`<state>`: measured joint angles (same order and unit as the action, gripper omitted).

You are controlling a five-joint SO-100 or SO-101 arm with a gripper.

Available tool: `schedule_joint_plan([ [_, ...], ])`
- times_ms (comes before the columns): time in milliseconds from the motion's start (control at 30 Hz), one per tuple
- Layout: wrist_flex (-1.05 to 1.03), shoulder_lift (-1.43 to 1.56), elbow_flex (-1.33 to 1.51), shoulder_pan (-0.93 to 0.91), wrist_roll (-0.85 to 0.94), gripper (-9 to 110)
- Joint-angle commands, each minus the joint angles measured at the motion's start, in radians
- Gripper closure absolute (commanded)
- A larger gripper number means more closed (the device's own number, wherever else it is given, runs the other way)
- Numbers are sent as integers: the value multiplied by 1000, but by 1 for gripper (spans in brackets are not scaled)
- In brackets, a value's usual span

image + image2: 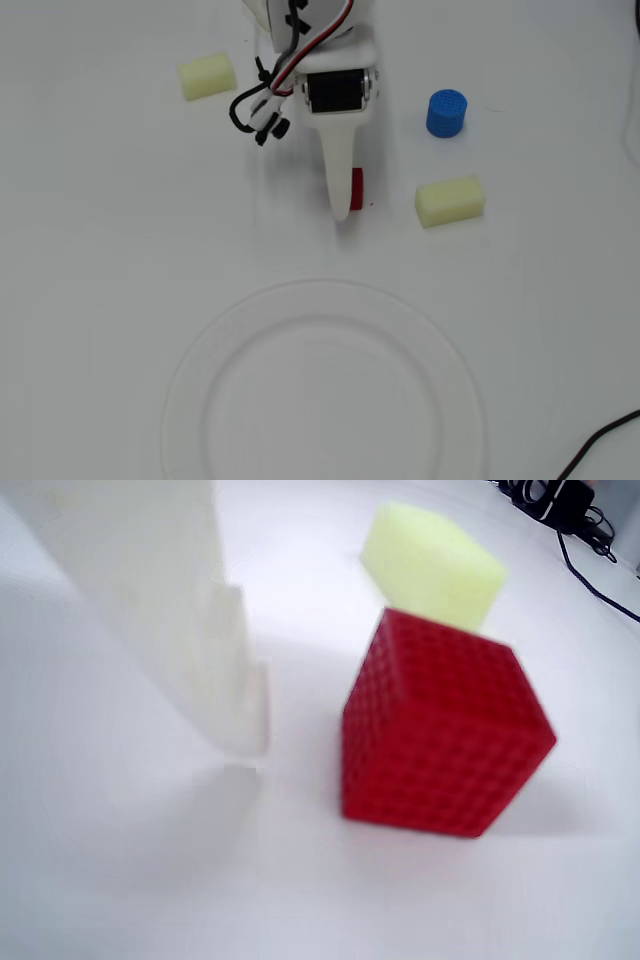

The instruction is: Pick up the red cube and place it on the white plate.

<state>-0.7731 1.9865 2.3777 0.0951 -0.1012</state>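
The red cube (357,188) sits on the white table, partly hidden under my white finger in the overhead view. In the wrist view the red cube (440,735) stands free on the table, a small gap right of the one white finger (170,610) that shows. My gripper (348,200) is low at the cube; nothing is held, and the second finger is out of sight. The white plate (200,350) lies at the bottom centre of the overhead view, well below the cube.
A blue cylinder (446,113) stands right of the arm. One pale yellow foam block (450,200) lies just right of the cube, also behind it in the wrist view (432,565). Another foam block (207,75) lies at upper left. A black cable (600,445) crosses the lower right corner.
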Motion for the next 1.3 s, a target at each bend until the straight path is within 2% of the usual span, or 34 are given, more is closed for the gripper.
schedule_joint_plan([
  [0, 23, -37, -40, -6, 8, 71],
  [133, 48, -69, -40, -2, 28, 77],
  [400, 83, -97, -37, 2, 46, 102],
  [600, 129, -9, -9, -29, 28, 102],
  [800, 380, 457, 236, -64, 58, 102],
  [967, 426, 696, 265, -74, 32, 102],
  [1100, 541, 686, 255, -109, 23, 102],
  [1267, 686, 416, 137, -153, 48, 102],
])
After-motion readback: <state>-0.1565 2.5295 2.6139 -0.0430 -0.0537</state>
